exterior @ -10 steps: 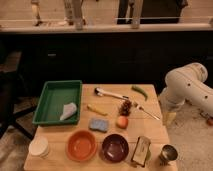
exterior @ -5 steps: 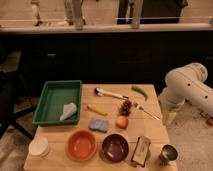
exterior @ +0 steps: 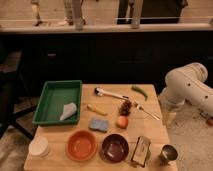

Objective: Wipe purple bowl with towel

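Towel (exterior: pixel 68 111) slants in green tray (exterior: pixel 50 97), tip toward upper right; gripper (exterior: pixel 169 118) fingers released, at right edge of table (exterior: pixel 150 131).

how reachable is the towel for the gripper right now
Probably yes: the towel lies uncovered in the green tray, but the gripper hangs beside the table edge opposite it, a long reach across.
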### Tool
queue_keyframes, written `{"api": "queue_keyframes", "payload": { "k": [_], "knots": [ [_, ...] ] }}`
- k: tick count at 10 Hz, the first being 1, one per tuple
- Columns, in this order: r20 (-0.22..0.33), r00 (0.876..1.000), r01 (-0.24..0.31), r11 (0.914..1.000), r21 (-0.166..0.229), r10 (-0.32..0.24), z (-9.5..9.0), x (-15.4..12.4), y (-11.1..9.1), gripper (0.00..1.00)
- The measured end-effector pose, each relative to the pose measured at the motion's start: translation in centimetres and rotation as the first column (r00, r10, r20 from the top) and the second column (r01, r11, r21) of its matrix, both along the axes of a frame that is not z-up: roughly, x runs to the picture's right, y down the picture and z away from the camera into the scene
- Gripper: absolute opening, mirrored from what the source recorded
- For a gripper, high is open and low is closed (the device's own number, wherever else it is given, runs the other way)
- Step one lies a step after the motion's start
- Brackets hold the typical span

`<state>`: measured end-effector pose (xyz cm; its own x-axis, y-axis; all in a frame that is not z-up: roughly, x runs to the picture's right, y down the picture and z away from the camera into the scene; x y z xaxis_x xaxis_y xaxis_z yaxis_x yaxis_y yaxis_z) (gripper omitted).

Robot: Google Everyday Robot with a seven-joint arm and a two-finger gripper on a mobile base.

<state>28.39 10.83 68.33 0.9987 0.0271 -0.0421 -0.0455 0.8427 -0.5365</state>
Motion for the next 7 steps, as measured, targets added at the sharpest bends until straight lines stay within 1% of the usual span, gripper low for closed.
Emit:
{"api": "queue_keyframes", "payload": {
  "k": [7],
  "knots": [
    [0.004,1.0,-0.002,1.0,0.004,0.002,0.0,-0.04,-0.05,0.77]
  ]
}}
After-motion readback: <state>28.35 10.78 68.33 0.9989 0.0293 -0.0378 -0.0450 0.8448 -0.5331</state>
